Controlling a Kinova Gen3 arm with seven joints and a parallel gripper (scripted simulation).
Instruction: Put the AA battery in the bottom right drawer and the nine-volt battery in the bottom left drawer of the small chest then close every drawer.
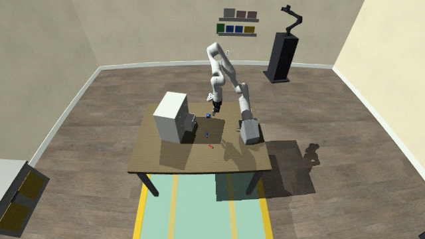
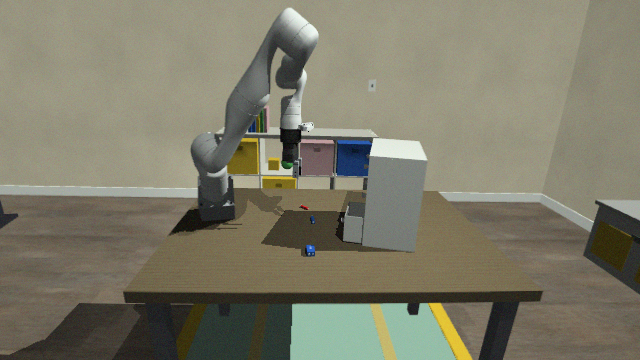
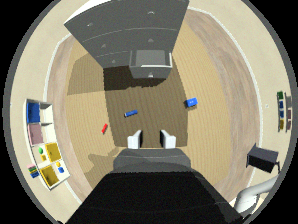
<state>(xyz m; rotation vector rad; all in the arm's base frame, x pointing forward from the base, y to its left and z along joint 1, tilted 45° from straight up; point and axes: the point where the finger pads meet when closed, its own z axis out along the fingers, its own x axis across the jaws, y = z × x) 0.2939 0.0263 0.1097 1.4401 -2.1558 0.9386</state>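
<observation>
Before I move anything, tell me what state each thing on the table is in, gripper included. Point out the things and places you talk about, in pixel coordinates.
Chest (image 1: 169,129) (image 2: 392,200) (image 3: 85,32): upright.
Bottom-right drawer (image 1: 190,122) (image 2: 353,230) (image 3: 150,73): pulled partly out.
Other drawers: look pushed in.
AA battery (image 1: 206,135) (image 2: 312,219) (image 3: 131,113): lying on its side, loose.
Nine-volt battery (image 1: 208,115) (image 2: 310,250) (image 3: 192,102): loose, outside the drawers.
Small red item (image 1: 210,146) (image 2: 304,207) (image 3: 104,128): lying loose.
Gripper (image 1: 214,113) (image 2: 297,175) (image 3: 151,136): open, raised, holding nothing.

Beige walls (image 1: 149,36) (image 2: 125,75), white baseboard (image 1: 159,64) (image 2: 100,190). Brown plank floor (image 1: 99,116) (image 2: 65,250); mint mat (image 1: 196,206) (image 2: 330,330) with yellow stripes under the bench (image 1: 149,159) (image 2: 225,270). Cubby shelf (image 2: 340,134) holds yellow, pink, blue bins. Dark pedestal (image 1: 282,56) stands near one wall. Hard shadows on floor.
</observation>
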